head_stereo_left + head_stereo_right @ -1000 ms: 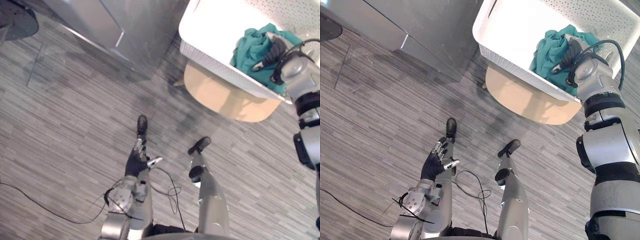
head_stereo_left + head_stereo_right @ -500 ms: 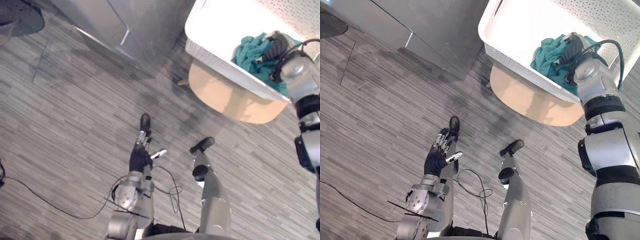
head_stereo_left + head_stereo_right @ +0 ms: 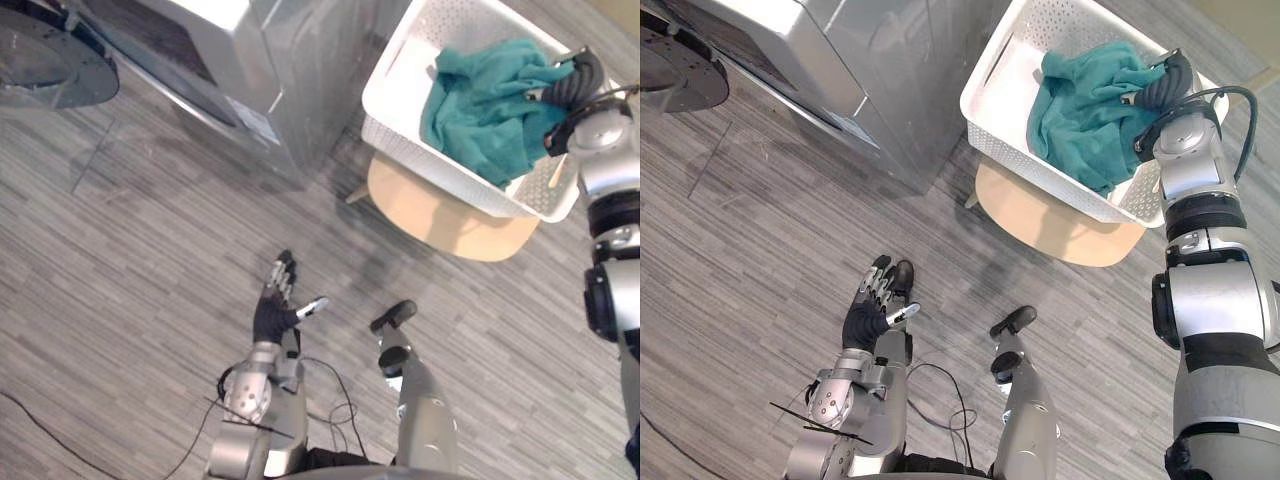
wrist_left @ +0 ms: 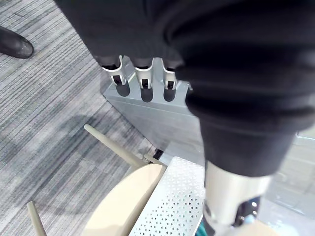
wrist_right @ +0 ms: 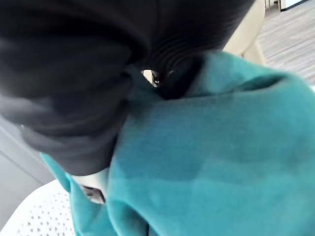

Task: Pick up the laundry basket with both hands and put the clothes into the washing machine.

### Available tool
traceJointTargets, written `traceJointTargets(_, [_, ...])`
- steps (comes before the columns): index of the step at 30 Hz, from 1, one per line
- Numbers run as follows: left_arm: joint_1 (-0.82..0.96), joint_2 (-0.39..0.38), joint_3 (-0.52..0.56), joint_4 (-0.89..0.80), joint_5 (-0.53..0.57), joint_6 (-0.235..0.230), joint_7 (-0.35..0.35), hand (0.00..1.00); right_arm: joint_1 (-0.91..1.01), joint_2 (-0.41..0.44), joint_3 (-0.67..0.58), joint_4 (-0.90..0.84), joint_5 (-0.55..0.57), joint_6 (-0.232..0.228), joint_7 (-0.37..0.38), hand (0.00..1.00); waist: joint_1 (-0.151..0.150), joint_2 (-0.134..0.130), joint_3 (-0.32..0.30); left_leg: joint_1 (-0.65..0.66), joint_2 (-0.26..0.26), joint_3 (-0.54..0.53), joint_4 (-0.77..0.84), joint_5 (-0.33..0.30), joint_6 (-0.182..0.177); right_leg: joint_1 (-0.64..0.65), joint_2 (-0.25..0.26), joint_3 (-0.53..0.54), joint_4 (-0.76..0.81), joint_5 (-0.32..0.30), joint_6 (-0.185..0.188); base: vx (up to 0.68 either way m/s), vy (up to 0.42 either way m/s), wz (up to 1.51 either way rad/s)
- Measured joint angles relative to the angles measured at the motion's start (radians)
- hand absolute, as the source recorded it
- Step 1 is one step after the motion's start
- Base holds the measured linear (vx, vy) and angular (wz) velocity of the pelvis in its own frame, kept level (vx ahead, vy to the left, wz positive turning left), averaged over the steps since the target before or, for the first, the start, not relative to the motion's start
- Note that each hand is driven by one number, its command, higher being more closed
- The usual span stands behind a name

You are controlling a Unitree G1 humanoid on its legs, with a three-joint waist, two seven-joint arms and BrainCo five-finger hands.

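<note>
Early going: the laundry basket [image 3: 420, 155] sits unlifted on a round wooden stool [image 3: 450, 215]. Teal clothes [image 3: 480, 105] are heaped inside it, under the right hand [image 3: 1165, 88], whose fingers are closed around a bunch of the cloth. The left hand [image 3: 275, 310] hangs spread and empty, well apart from the basket; the washing machine [image 3: 200, 60] stands beyond it.

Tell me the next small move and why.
Probably lift the right hand up out of the laundry basket with the teal cloth: the left hand hangs open, low over the floor, far from the basket, while the right hand has the cloth gathered in its fingers.
</note>
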Motion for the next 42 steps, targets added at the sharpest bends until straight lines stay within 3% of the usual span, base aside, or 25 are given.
traceJointTargets(11, [-0.094, 0.036, 0.003, 0.023, 0.037, 0.001, 0.021, 0.00, 0.077, -0.015, -0.101, -0.396, 0.000, -0.009, -0.127, 1.00, -0.045, -0.002, -0.065, 0.056, -0.006, 0.012, -0.047, 0.035, 0.010, 0.032, 0.011, 0.025, -0.015, 0.009, 0.000, -0.01, -0.044, -0.01])
traceJointTargets(17, [-0.194, 0.042, 0.012, -0.041, 0.146, -0.007, 0.044, 0.00, 0.178, -0.020, -0.172, -0.571, -0.001, -0.037, -0.155, 1.00, -0.071, -0.002, -0.119, 0.130, -0.005, 0.048, -0.068, 0.034, 0.010, 0.070, 0.013, 0.056, -0.017, 0.004, 0.007, 0.00, -0.016, -0.12])
traceJointTargets(21, [-0.236, 0.053, 0.043, -0.132, 0.230, -0.011, 0.080, 0.00, 0.220, -0.021, -0.175, -0.666, -0.002, -0.045, -0.159, 1.00, -0.084, -0.004, -0.148, 0.185, 0.000, 0.077, -0.068, 0.024, 0.005, 0.106, 0.021, 0.081, -0.025, 0.004, 0.008, -0.02, -0.007, -0.15])
traceJointTargets(28, [-0.255, 0.064, 0.102, -0.254, 0.296, -0.013, 0.131, 0.00, 0.370, -0.008, -0.193, -0.853, -0.001, -0.082, -0.105, 1.00, -0.102, -0.009, -0.296, 0.253, 0.002, 0.118, -0.071, -0.002, 0.001, 0.162, 0.038, 0.111, -0.073, 0.010, 0.026, 0.02, 0.000, -0.14])
traceJointTargets(30, [-0.266, 0.071, 0.117, -0.265, 0.296, -0.014, 0.131, 0.00, 0.393, 0.005, -0.201, -0.881, 0.000, -0.090, -0.092, 1.00, -0.107, -0.010, -0.309, 0.275, 0.002, 0.125, -0.072, -0.006, -0.002, 0.181, 0.041, 0.115, -0.082, 0.013, 0.028, 0.02, 0.001, -0.06])
traceJointTargets(32, [-0.288, 0.081, 0.123, -0.265, 0.278, -0.015, 0.126, 0.00, 0.444, 0.022, -0.204, -0.925, 0.003, -0.099, -0.066, 1.00, -0.109, -0.015, -0.335, 0.307, 0.002, 0.145, -0.075, -0.015, 0.000, 0.206, 0.045, 0.133, -0.097, 0.017, 0.035, 0.00, 0.011, -0.21])
traceJointTargets(35, [-0.308, 0.126, 0.131, -0.265, 0.127, -0.027, 0.083, 0.00, 0.483, 0.047, -0.203, -0.953, 0.039, -0.112, -0.011, 1.00, -0.115, -0.021, -0.376, 0.323, 0.002, 0.161, -0.078, -0.022, -0.001, 0.224, 0.053, 0.142, -0.125, 0.026, 0.043, 0.00, 0.004, -0.13])
traceJointTargets(37, [-0.321, 0.176, 0.140, -0.261, -0.018, -0.034, 0.034, 0.00, 0.515, 0.053, -0.197, -0.978, 0.072, -0.113, 0.027, 1.00, -0.135, -0.023, -0.390, 0.349, 0.001, 0.164, -0.078, -0.028, -0.003, 0.252, 0.055, 0.143, -0.136, 0.028, 0.045, 0.00, 0.003, 0.02])
traceJointTargets(42, [-0.348, 0.339, 0.146, -0.162, -0.227, -0.031, -0.060, 0.00, 0.563, 0.053, -0.166, -1.022, 0.150, -0.121, 0.080, 1.00, -0.150, -0.024, -0.439, 0.371, 0.000, 0.179, -0.078, -0.034, -0.004, 0.276, 0.065, 0.158, -0.174, 0.045, 0.047, 0.02, 0.006, -0.08])
